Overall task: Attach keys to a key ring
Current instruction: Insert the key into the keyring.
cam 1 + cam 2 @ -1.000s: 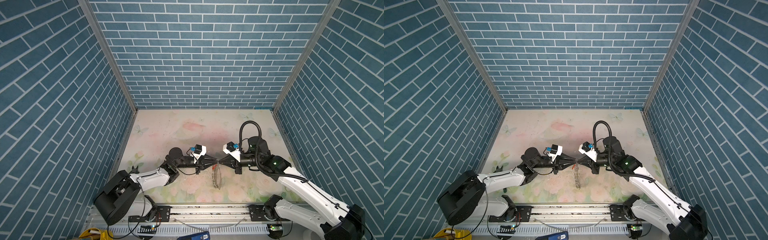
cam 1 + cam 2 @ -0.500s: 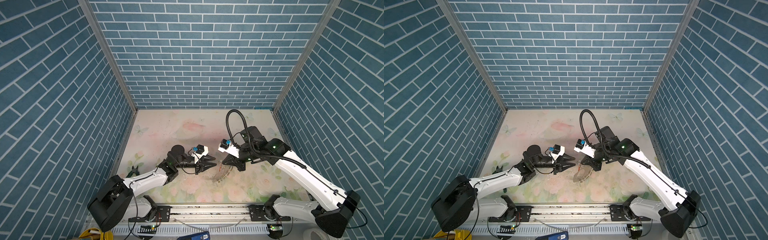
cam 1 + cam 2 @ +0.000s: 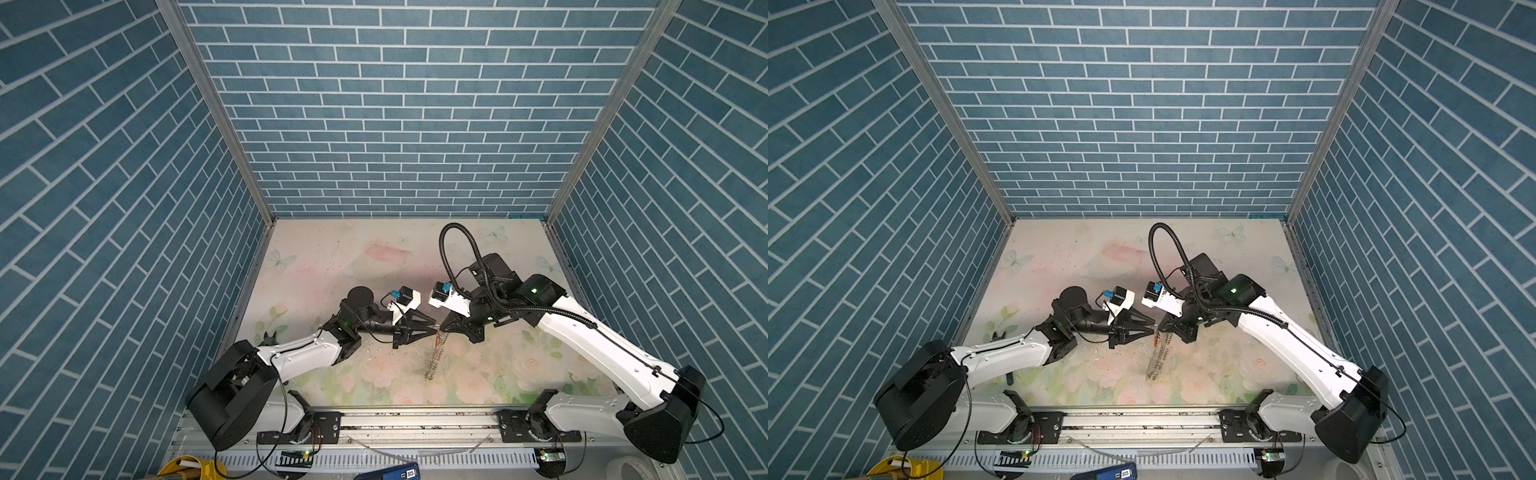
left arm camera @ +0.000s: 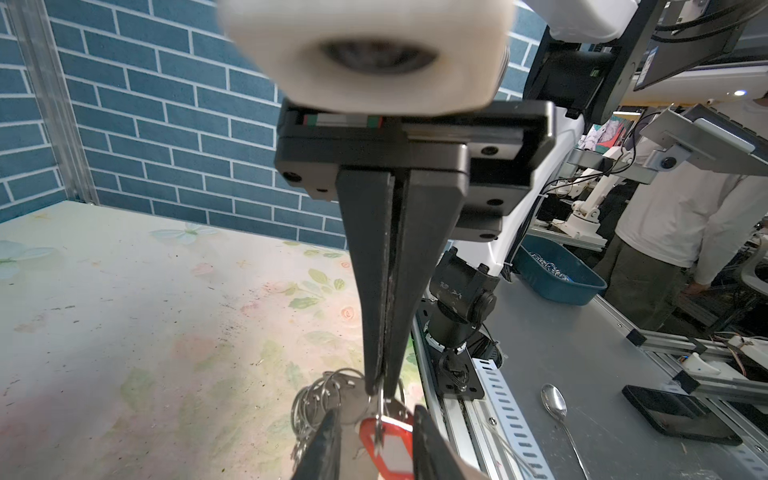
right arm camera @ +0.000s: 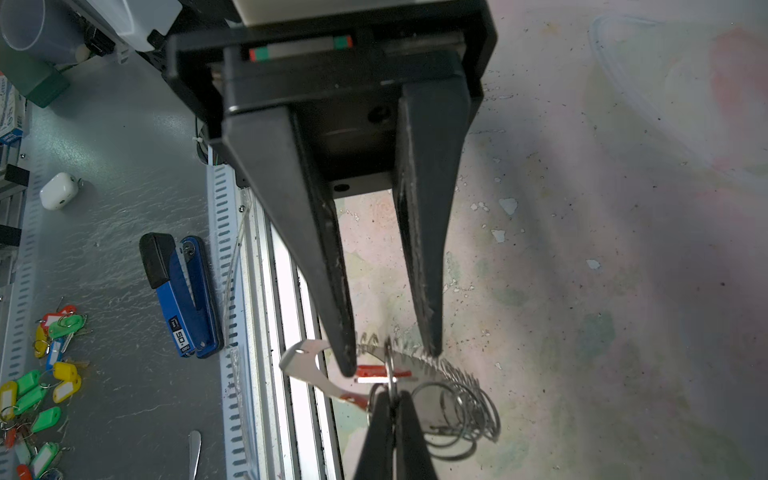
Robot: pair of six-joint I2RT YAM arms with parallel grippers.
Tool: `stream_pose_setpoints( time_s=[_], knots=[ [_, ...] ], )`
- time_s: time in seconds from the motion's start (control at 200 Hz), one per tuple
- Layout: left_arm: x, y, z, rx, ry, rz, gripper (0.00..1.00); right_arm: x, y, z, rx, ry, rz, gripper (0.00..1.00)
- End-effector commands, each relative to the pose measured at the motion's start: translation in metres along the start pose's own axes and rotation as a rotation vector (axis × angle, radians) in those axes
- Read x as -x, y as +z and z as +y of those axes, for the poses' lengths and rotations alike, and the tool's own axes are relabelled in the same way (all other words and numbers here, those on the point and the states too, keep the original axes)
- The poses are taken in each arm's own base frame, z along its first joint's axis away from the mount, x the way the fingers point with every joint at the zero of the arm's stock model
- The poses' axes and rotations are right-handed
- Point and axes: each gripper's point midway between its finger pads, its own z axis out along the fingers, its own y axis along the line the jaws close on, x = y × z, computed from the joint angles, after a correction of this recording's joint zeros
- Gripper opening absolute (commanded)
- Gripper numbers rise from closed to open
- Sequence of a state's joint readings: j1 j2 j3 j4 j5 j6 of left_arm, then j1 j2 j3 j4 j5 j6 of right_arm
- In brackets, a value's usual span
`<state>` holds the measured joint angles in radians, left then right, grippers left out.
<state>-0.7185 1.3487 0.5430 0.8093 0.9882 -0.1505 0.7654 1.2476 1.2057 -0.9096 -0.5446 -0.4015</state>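
Both grippers meet tip to tip well above the middle of the floral table. My right gripper is shut on a thin silver ring of the key ring. The key ring's bunch of silver rings hangs from that pinch, clear of the mat. The orange-red key tag hangs at the same ring. It lies between the parted fingers of my left gripper. One finger touches its edge; a gap shows at the other.
Blue brick walls close the table's back and sides. A metal rail runs along the front. On the grey bench beyond it lie a blue tool, a pile of coloured tags, a spoon, a phone and a blue bin.
Half a second ago my right gripper was raised and tilted with the key ring, apart from the wide-open left gripper. The tips have come together again, and the left fingers have narrowed.
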Motion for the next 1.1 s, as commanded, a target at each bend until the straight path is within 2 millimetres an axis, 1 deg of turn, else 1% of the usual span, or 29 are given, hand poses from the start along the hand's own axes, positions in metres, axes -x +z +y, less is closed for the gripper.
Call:
stream_pose_setpoints(
  time_s=[0.0,0.23,0.345,0.475,0.62,0.72,0.99,1.095],
  knots=[
    [0.009,0.003,-0.003,-0.028,0.011,-0.009,0.25,0.018,-0.005,-0.001,-0.011,-0.075,-0.046,0.0],
    [0.002,0.005,-0.002,-0.047,-0.01,0.011,0.11,0.021,-0.003,-0.004,-0.018,-0.076,-0.058,0.0],
    [0.004,0.005,-0.002,-0.046,-0.008,0.01,0.0,0.02,-0.002,-0.006,-0.033,-0.075,-0.061,0.0],
    [0.007,0.004,-0.001,-0.026,0.003,-0.01,0.0,0.015,-0.003,-0.005,-0.041,-0.077,-0.074,0.0],
    [0.015,0.001,0.0,0.004,0.025,-0.054,0.0,0.008,-0.006,-0.005,-0.03,-0.043,-0.113,0.14],
    [0.021,-0.002,-0.002,0.012,0.043,-0.09,0.0,0.004,-0.006,-0.005,-0.021,-0.017,-0.14,0.18],
    [0.028,-0.006,-0.005,0.015,0.078,-0.145,0.0,-0.002,0.002,-0.006,-0.011,0.013,-0.167,0.19],
    [0.033,-0.008,-0.008,0.008,0.095,-0.179,0.0,0.0,0.005,-0.006,0.005,0.01,-0.181,0.13]
  ],
)
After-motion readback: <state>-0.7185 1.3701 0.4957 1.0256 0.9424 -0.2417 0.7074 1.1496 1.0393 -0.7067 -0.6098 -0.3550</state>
